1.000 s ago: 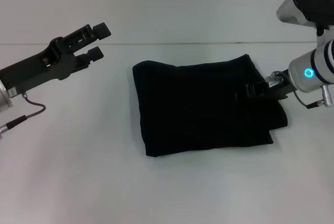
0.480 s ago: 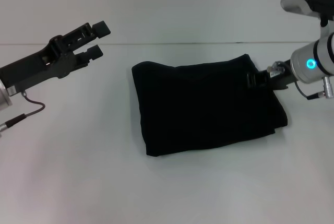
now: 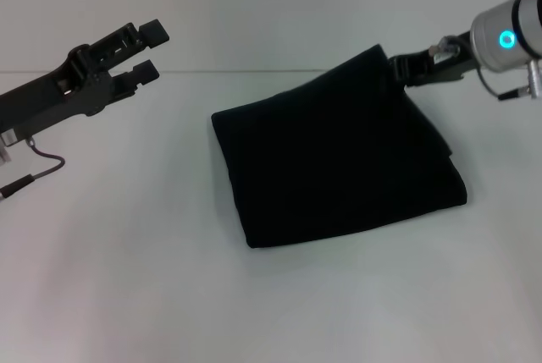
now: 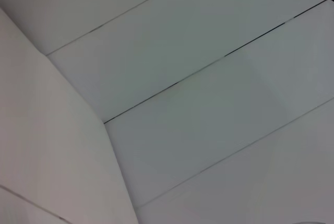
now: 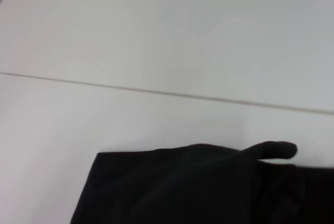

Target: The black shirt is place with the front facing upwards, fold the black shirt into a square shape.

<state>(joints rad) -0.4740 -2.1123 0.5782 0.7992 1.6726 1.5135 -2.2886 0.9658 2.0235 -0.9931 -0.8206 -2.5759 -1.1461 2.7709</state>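
Right hand (image 3: 396,69) is pinched shut on the far right corner of the black shirt (image 3: 339,160), holding that corner raised off the counter (image 3: 127,253) so the cloth slopes from the grip down to the near edge. Left hand (image 3: 146,48) sits out toward the counter's left side, well clear of the cloth, fingers fully open, carrying nothing. To do this fold well, I'd judge: keep the pinch firm, lay the raised corner down at the far right, a little nearer and to the right, keep the layer taut so it doesn't bunch, line the moving edge up with the resting edge before letting go, release only once cloth is flat. Risk: the lower layers drag along and the stack skews, since nothing pins the left edge. The shirt lies mid-counter, slightly right of centre, already a multi-layer rough rectangle; no lettering or label visible. Long axis runs left-right across the counter, tilted a bit, with the right end nearer the far edge where it's lifted. Right wrist view shows only a dark fold of cloth against the counter.
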